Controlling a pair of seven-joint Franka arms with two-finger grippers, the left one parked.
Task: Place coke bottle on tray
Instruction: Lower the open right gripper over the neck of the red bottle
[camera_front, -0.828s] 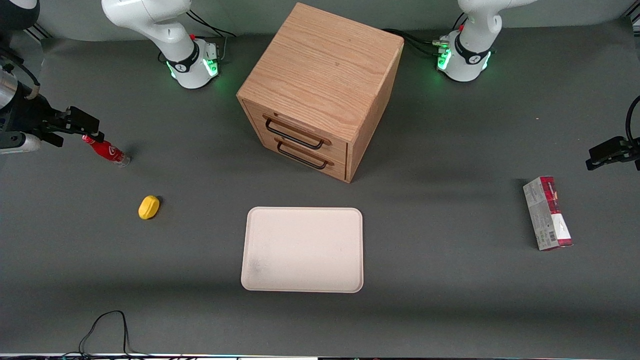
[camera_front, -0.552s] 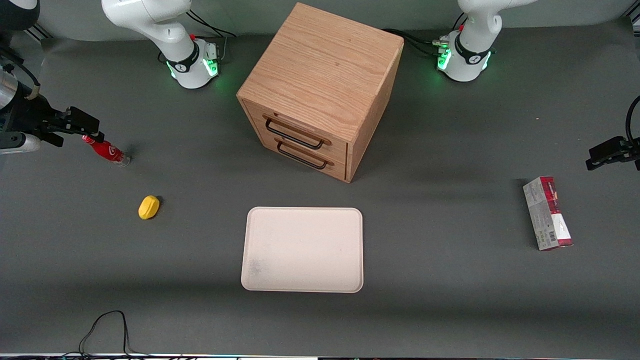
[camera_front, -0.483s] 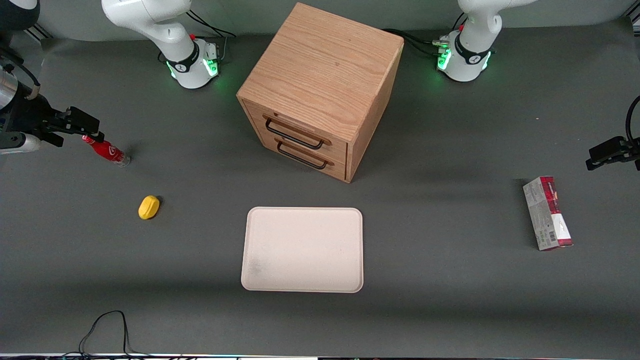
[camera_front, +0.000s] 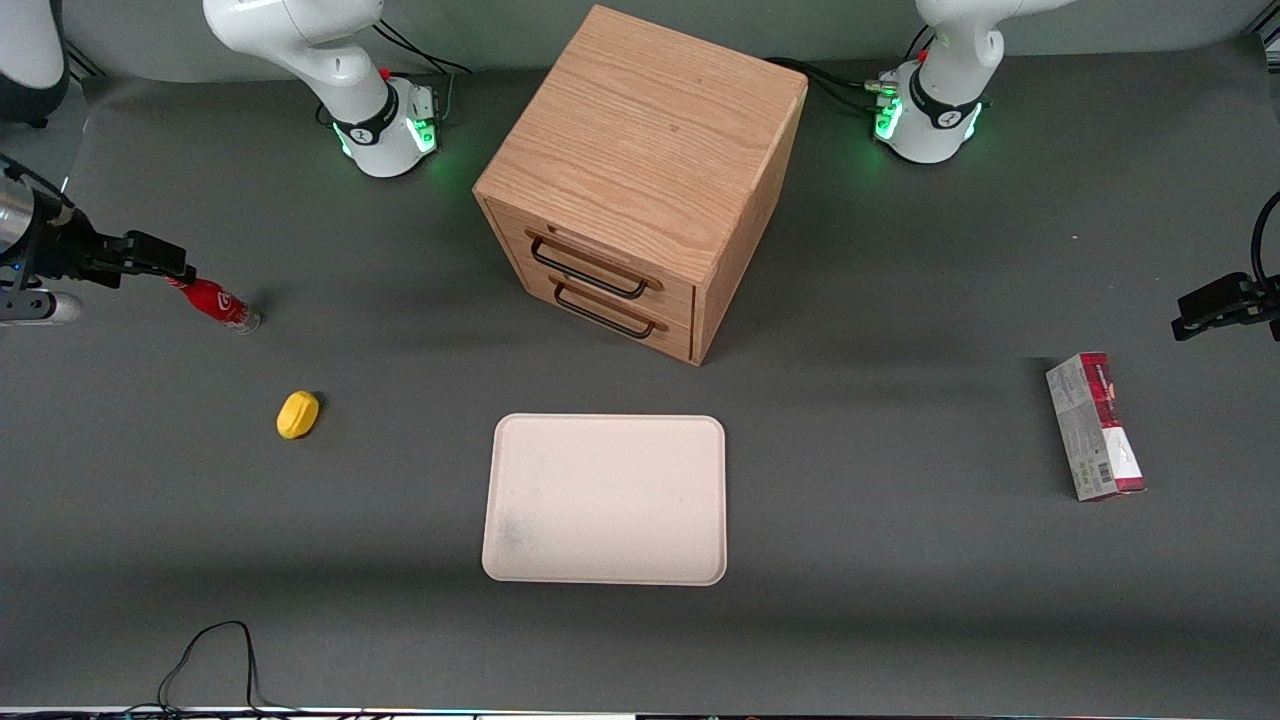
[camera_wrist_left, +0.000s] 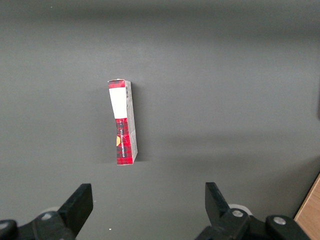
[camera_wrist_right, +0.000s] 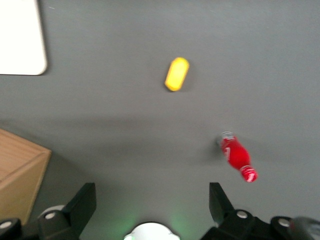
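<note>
One tilted coke bottle (camera_front: 213, 301), cap toward open tool (camera_front: 160, 262).

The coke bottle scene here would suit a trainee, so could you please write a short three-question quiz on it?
1. True or false: the coke bottle already lies on the tray.
2. Which thing lies nearest the bottle? A) the yellow object B) the red-and-grey carton C) the wooden drawer cabinet
3. Fill in: the pincer is ____, its fingers spread with nothing between them.

Key:
1. False. The bottle lies on the table toward the working arm's end, apart from the tray, with the pincer high above the table.
2. A
3. open
</note>
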